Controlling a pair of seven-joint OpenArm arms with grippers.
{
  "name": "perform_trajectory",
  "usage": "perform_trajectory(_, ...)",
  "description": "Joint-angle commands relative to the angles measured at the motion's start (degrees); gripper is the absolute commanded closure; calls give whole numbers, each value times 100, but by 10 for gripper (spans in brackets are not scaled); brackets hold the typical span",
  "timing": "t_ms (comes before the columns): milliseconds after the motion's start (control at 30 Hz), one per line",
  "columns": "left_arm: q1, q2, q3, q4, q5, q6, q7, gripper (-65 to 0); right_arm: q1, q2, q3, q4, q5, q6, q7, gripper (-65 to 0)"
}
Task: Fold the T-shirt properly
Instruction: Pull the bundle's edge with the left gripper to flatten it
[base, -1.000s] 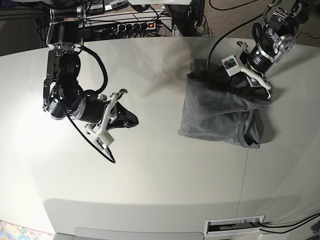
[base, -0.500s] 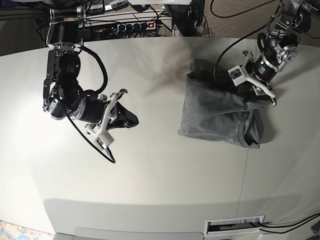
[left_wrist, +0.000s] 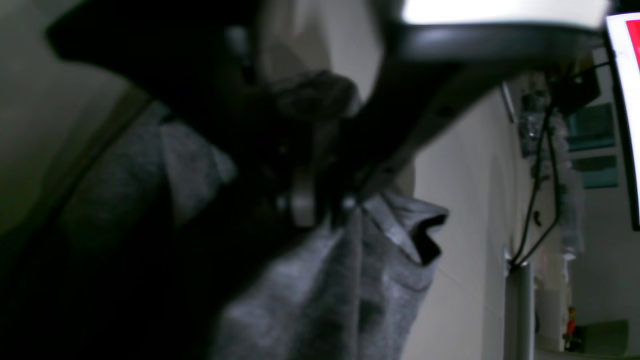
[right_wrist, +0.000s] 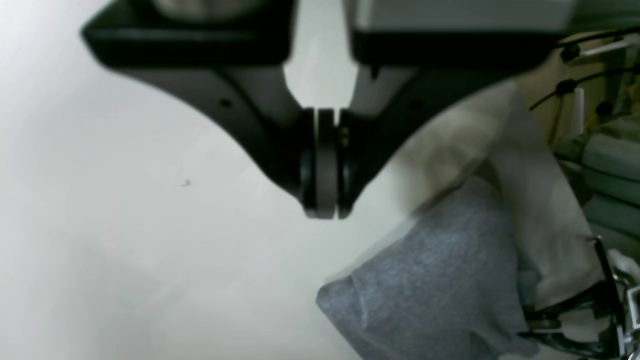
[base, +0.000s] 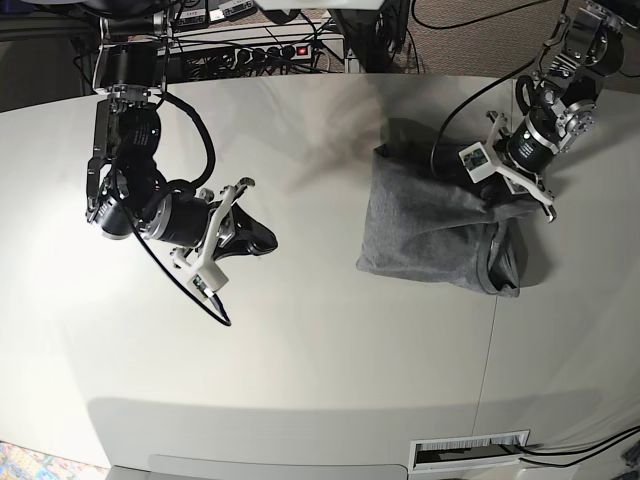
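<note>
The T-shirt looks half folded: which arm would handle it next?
Probably the left. The left gripper is shut on the T-shirt at its edge, while the right gripper is shut on nothing, out over the bare table.

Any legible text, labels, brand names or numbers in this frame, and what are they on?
None can be read.
White tag on the left arm, beside the T-shirt: a dark mark, too small to read.
Strip set in the table edge: fine bar-like pattern, no readable characters.
Red and white panel at the left wrist view's edge: blurred, no letters visible.
</note>
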Motion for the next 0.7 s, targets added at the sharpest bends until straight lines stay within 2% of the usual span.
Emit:
perform_trajectory(0, -68, -79, -44, 76, -24, 22, -81, 0, 114, 48, 26, 96, 120, 8, 114, 0)
perform_trajectory(133, -46, -81, -44, 162, -24, -33, 24, 0, 114, 50, 26, 96, 111, 8, 116, 0)
perform_trajectory(467, 745, -323, -46, 2096, -221, -7, 1366, 0, 114, 50, 26, 96, 94, 8, 136, 0)
perform_trajectory(667, 1182, -323, -46, 2337, -214, -11, 1534, 0, 116, 50, 26, 96, 96, 8, 133, 0)
